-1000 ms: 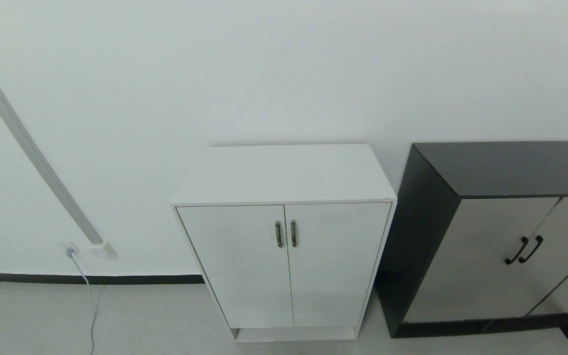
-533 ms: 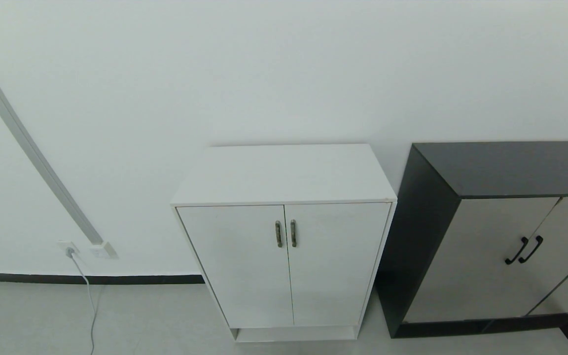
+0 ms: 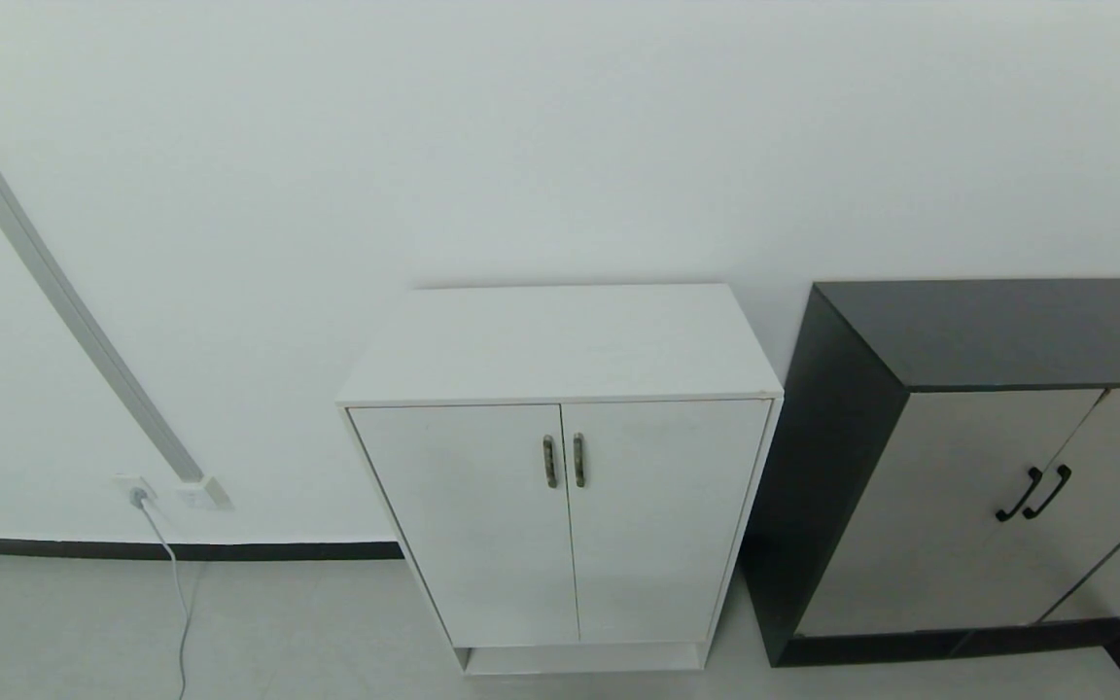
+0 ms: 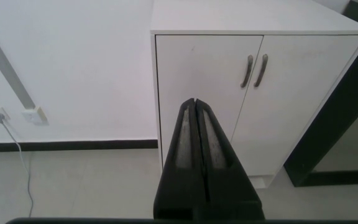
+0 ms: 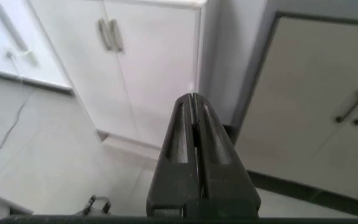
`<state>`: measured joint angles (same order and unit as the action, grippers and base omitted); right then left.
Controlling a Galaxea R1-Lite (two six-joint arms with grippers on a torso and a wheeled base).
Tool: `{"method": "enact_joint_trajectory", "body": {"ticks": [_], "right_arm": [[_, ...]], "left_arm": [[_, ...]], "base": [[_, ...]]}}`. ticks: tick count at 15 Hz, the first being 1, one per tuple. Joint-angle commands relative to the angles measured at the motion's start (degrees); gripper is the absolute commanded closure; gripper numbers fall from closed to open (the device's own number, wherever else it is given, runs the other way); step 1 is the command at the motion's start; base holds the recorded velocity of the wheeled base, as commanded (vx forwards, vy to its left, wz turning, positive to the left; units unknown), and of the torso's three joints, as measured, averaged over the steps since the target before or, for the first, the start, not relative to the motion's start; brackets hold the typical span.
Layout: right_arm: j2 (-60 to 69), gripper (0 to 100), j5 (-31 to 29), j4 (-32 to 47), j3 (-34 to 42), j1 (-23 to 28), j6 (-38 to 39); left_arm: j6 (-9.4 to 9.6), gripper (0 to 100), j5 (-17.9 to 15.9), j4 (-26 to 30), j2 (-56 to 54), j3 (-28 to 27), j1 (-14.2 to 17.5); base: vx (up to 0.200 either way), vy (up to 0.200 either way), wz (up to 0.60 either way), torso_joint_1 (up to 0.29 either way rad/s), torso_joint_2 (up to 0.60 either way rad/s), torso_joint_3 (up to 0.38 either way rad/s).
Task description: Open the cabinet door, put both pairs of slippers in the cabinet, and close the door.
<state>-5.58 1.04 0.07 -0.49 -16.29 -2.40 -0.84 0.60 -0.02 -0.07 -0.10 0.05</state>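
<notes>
Cabinet (image 3: 560, 340): one white, two doors (image 3: 468, 515) closed, two handles (image 3: 549, 461); one dark cabinet (image 3: 997, 331) beside it. Left pincer (image 4: 194, 102), right pincer (image 5: 193, 97) both closed, empty.

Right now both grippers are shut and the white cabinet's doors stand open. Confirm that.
Wrong on the doors: the head view shows the white cabinet with both doors closed flush. The left gripper and right gripper are indeed shut.
</notes>
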Motion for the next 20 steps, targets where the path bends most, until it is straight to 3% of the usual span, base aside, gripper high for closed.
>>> {"method": "enact_joint_trajectory", "body": {"ticks": [1, 2, 6, 8, 20], "right_arm": [[-0.48, 100, -0.42, 0.1, 0.4, 5.48, 0.03], [-0.31, 100, -0.42, 0.1, 0.4, 9.78, -0.06], [-0.13, 100, -0.6, 0.1, 0.4, 11.36, 0.12], [0.13, 100, -0.6, 0.1, 0.4, 14.62, 0.12], [5.58, 100, -2.09, -0.16, 0.49, 16.11, 6.18]], "left_arm": [[-0.04, 100, 0.02, 0.02, 0.07, 0.01, 0.04], [-0.04, 100, -0.07, -0.06, 0.07, 0.01, 0.04], [-0.04, 100, -0.07, 0.02, 0.07, 0.01, 0.04], [0.05, 100, -0.07, -0.06, 0.07, 0.01, 0.04], [0.31, 100, -0.25, -0.06, 0.07, 0.01, 0.04]], "base": [[0.0, 0.0, 0.0, 0.0, 0.0, 0.0], [0.0, 0.0, 0.0, 0.0, 0.0, 0.0], [0.0, 0.0, 0.0, 0.0, 0.0, 0.0], [0.0, 0.0, 0.0, 0.0, 0.0, 0.0], [0.0, 0.0, 0.0, 0.0, 0.0, 0.0]]}}
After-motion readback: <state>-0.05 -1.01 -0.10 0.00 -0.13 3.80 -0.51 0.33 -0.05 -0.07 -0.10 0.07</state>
